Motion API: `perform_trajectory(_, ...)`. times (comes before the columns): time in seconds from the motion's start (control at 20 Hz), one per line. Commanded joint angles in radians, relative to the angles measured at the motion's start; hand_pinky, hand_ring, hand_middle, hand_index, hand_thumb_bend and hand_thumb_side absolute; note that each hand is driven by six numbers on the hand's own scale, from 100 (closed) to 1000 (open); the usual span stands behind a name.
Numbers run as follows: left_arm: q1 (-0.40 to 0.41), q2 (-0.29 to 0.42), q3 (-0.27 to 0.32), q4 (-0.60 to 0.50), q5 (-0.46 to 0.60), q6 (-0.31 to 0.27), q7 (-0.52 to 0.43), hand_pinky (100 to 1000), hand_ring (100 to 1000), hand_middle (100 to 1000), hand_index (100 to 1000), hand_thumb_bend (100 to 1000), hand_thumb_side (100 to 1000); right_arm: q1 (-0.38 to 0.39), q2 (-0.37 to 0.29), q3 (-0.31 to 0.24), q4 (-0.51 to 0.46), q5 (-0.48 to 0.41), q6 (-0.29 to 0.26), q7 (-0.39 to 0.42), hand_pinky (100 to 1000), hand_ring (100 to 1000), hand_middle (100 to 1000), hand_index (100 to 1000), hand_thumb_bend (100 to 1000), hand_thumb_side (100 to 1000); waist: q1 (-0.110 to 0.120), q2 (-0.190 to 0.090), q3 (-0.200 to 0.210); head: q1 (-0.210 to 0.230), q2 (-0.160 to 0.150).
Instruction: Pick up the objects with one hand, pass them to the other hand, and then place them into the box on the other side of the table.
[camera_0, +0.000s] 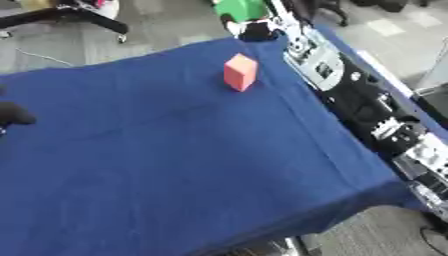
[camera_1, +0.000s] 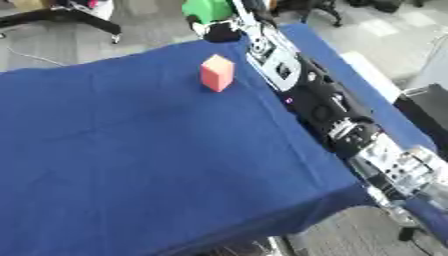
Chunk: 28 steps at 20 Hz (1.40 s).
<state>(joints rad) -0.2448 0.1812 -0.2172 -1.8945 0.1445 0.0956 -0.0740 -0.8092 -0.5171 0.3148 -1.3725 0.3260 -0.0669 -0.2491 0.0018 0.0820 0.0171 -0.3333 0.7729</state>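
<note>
In the left eye view one table covered with a blue cloth (camera_0: 175, 165) fills most of the picture, lying askew, and on it stands a single orange-pink block (camera_0: 240, 72), upright on one of its small faces, near the far edge of the cloth. One right arm (camera_0: 367, 105), black with silver joints, stretches along the right edge of the table toward the far corner, where the right hand (camera_0: 255, 31) ends just past the cloth, curled round one bright green object (camera_0: 240, 8) whose shape I cannot make out. The block stands apart from that arm, untouched, a little to its left. At the left edge of this view a single dark rounded shape (camera_0: 14, 114) shows over the cloth; it is probably part of the left hand, but I cannot tell how its fingers stand. The right eye view shows the same one block (camera_1: 217, 73) and the same one green object (camera_1: 207, 9) above the black hand (camera_1: 219, 31), with more of the right arm's length along the table edge down to the lower right corner; the dark shape at the left does not appear here. No box shows in either view.
</note>
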Motion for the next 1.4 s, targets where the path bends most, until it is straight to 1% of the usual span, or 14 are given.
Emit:
perform_trajectory(0.05, -0.01, -0.007, -0.02, 0.023, 0.006, 0.01, 0.004, 902, 610, 576, 805, 137, 942, -0.031, 0.021, 0.025, -0.099, -0.023, -0.052, 0.041, 393, 571, 566, 601, 235, 100, -0.004, -0.018, -0.004, 0.023, -0.003)
perform_trajectory(0.25, -0.017, -0.017, -0.038, 0.061, 0.002, 0.01, 0.005, 902, 609, 574, 804, 131, 942, -0.022, 0.056, 0.045, -0.206, -0.055, -0.118, 0.107, 395, 571, 563, 600, 229, 100, -0.006, -0.019, -0.008, 0.047, -0.003)
perform_trajectory(0.3, -0.02, -0.019, -0.047, 0.066, 0.005, 0.009, 0.0, 925, 625, 592, 820, 138, 943, -0.017, 0.062, 0.049, -0.232, -0.064, -0.134, 0.123, 399, 572, 563, 601, 224, 100, -0.006, -0.019, -0.009, 0.059, -0.003)
perform_trajectory(0.4, -0.026, -0.024, -0.071, 0.072, 0.018, 0.0, -0.024, 934, 635, 602, 817, 144, 942, 0.004, 0.075, 0.058, -0.285, -0.077, -0.166, 0.155, 400, 576, 563, 599, 226, 100, -0.008, -0.019, -0.011, 0.084, -0.003)
perform_trajectory(0.5, -0.033, -0.029, -0.083, 0.075, 0.029, -0.008, -0.056, 935, 640, 606, 811, 150, 944, 0.029, 0.082, 0.063, -0.34, -0.09, -0.174, 0.189, 401, 581, 564, 597, 228, 100, -0.009, -0.018, -0.011, 0.109, -0.003)
perform_trajectory(0.55, -0.037, -0.033, -0.086, 0.075, 0.035, -0.011, -0.072, 936, 644, 610, 810, 160, 941, 0.039, 0.085, 0.068, -0.366, -0.097, -0.165, 0.206, 403, 586, 566, 597, 231, 100, -0.01, -0.018, -0.011, 0.121, -0.003)
perform_trajectory(0.65, -0.044, -0.039, -0.091, 0.075, 0.052, -0.016, -0.104, 936, 645, 611, 805, 140, 922, 0.058, 0.089, 0.076, -0.419, -0.108, -0.137, 0.238, 404, 590, 567, 595, 236, 100, -0.011, -0.018, -0.011, 0.14, -0.003)
perform_trajectory(0.8, -0.05, -0.045, -0.096, 0.086, 0.082, -0.016, -0.135, 935, 647, 613, 802, 163, 955, 0.083, 0.095, 0.073, -0.502, -0.126, -0.088, 0.289, 405, 592, 567, 594, 237, 100, -0.014, -0.016, -0.012, 0.159, -0.003)
perform_trajectory(0.95, -0.053, -0.047, -0.098, 0.097, 0.121, -0.019, -0.142, 935, 649, 614, 802, 165, 956, 0.099, 0.092, 0.061, -0.578, -0.14, -0.041, 0.336, 404, 592, 566, 594, 236, 100, -0.016, -0.015, -0.013, 0.168, -0.003)
perform_trajectory(1.0, -0.053, -0.047, -0.097, 0.099, 0.133, -0.02, -0.142, 935, 651, 617, 803, 176, 971, 0.104, 0.09, 0.055, -0.602, -0.145, -0.025, 0.352, 403, 591, 565, 593, 234, 100, -0.016, -0.015, -0.014, 0.171, -0.003)
perform_trajectory(1.1, -0.05, -0.048, -0.096, 0.106, 0.16, -0.024, -0.141, 936, 654, 620, 805, 172, 977, 0.104, 0.092, 0.042, -0.621, -0.153, 0.004, 0.381, 403, 591, 564, 593, 234, 100, -0.017, -0.014, -0.015, 0.176, -0.003)
perform_trajectory(1.2, -0.048, -0.046, -0.096, 0.11, 0.183, -0.028, -0.143, 937, 656, 624, 807, 130, 969, 0.1, 0.093, 0.033, -0.626, -0.16, 0.027, 0.4, 402, 591, 563, 593, 233, 100, -0.017, -0.014, -0.016, 0.178, -0.003)
perform_trajectory(1.3, -0.045, -0.045, -0.094, 0.113, 0.202, -0.033, -0.146, 937, 660, 628, 809, 169, 1000, 0.099, 0.092, 0.027, -0.627, -0.164, 0.037, 0.407, 402, 590, 563, 592, 233, 100, -0.018, -0.014, -0.017, 0.178, -0.003)
perform_trajectory(1.4, -0.042, -0.045, -0.093, 0.112, 0.223, -0.042, -0.15, 938, 661, 630, 809, 192, 987, 0.1, 0.091, 0.024, -0.627, -0.165, 0.043, 0.407, 402, 591, 563, 592, 234, 100, -0.018, -0.014, -0.018, 0.177, -0.003)
